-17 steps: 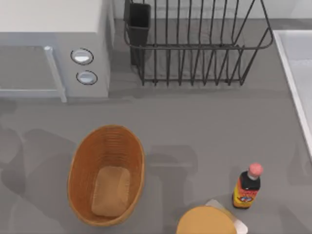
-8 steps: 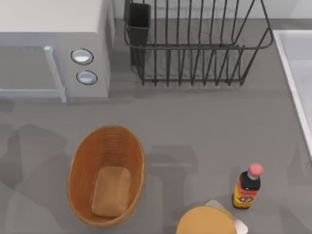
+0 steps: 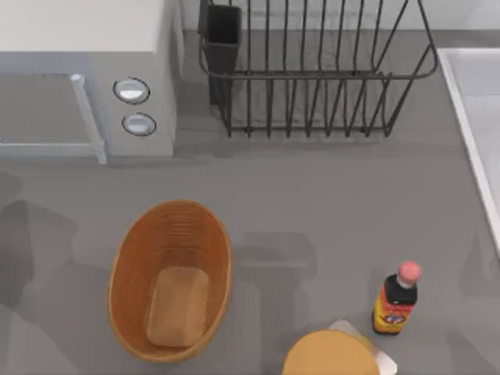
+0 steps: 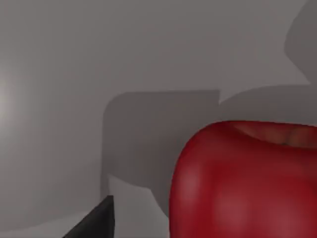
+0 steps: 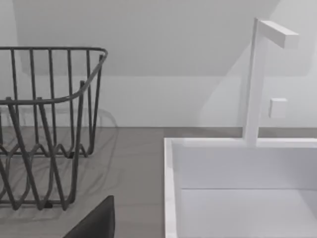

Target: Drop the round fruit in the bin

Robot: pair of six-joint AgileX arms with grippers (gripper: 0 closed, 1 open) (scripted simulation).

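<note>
Round fruit (image 4: 245,181), red and glossy, sits very close in front of the left wrist camera on the grey tabletop (image 3: 328,203), with one dark finger (image 4: 94,220) of the left arm just beside it. Whether those fingers are spread or closed, I cannot tell, and nothing shows them holding the fruit. From above, the basket (image 3: 125,258) stands empty at the near left of the tabletop, a lighter tan patch at its bottom; the fruit's place on the tabletop cannot be fixed from that view.

Other things stand around: a microwave (image 3: 86,70) at the far left, a black wire dish rack (image 3: 312,74) at the far middle, a sauce bottle (image 3: 397,301) near right, and an orange-yellow round thing (image 3: 328,355) at the near edge. The right wrist view looks toward the rack and a white sink (image 5: 237,183) with its tap (image 5: 257,74); a dark finger (image 5: 94,220) of the right arm shows there too, seemingly parked.

The step in hand looks like the approach to the fruit, before any grasp. Next, the left fingers likely need to settle around it, close, lift, and carry it over the basket.
</note>
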